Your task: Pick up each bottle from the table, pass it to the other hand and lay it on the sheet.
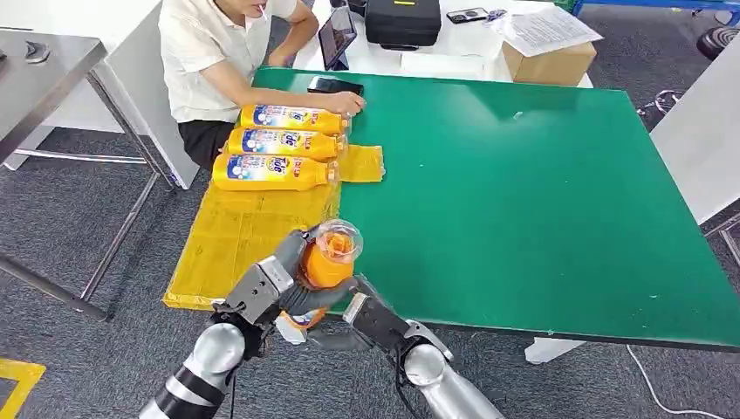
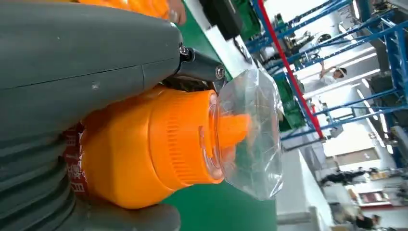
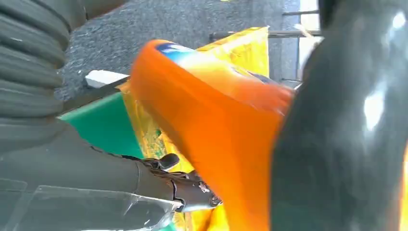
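You've got both hands on one orange bottle (image 1: pixel 327 257) at the near edge of the green table (image 1: pixel 524 192). Left hand (image 1: pixel 279 284) is wrapped around the bottle body from the left, fingers closed on it. Right hand (image 1: pixel 371 316) sits just below and to the right of the left hand, touching the bottle's lower part; whether it is actually clamped on the bottle, cannot tell. The bottle stands roughly upright, clear cap (image 1: pixel 336 240) toward the head camera. In the left wrist view the clear cap sits over the orange spout, just past that hand's thumb (image 2: pixel 86 62).

Beyond the left hand, the yellow sheet (image 1: pixel 231 240) hangs over the table edge, three bottles (image 1: pixel 275 144) lying side by side at its far end. A person (image 1: pixel 222 61) sits past them, hand on the table beside a phone (image 1: pixel 334 85).
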### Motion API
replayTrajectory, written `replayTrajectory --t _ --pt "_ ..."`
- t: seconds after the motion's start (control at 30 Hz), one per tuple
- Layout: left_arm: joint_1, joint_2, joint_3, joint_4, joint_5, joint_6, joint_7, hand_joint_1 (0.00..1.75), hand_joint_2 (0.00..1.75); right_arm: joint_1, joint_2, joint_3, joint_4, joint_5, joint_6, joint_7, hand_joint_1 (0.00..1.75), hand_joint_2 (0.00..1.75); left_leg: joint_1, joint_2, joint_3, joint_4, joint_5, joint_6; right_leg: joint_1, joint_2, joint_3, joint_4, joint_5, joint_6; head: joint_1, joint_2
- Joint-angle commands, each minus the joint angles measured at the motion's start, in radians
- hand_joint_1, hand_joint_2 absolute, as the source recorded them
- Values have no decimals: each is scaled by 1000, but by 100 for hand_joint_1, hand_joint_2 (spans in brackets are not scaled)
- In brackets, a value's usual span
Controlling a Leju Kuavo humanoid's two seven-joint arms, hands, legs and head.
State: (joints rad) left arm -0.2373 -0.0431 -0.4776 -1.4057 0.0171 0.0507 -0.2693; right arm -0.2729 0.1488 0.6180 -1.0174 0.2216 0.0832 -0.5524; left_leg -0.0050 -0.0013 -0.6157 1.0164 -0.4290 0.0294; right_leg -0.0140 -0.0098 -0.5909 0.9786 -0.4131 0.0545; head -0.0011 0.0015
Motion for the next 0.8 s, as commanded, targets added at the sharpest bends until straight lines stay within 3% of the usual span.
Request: replayTrajectory --t 0.03,0.27,0.3,0.57,0.8 --pt "-54 30 46 34 14 -47 19 175 175 4 -8 -34 13 10 6 -8 0 175 1 0 2 0 0 -1 1 0 2 0 0 -1 0 0" --pt "-50 20 126 53 222 -131 35 175 175 8 -1 -44 29 -1 30 -26 0 175 1 0 4 -1 -1 -2 1 1 4 0 -1 -2 0 0" --pt "-52 20 130 59 230 -129 36 175 175 8 -1 -44 29 -2 31 -27 0 0 1 0 3 -1 -1 -2 1 1 3 -1 -1 -2 0 0" --pt "-118 71 85 136 -43 -17 28 175 175 24 -4 -99 16 -12 17 -29 0 0 1 -1 4 -1 -1 -2 1 -1 4 -1 -1 -2 0 0" --pt "-165 71 32 167 -244 27 47 175 175 46 7 -147 6 -15 -2 -33 0 0 1 -1 2 0 0 -2 1 -1 3 0 -1 -2 0 0"
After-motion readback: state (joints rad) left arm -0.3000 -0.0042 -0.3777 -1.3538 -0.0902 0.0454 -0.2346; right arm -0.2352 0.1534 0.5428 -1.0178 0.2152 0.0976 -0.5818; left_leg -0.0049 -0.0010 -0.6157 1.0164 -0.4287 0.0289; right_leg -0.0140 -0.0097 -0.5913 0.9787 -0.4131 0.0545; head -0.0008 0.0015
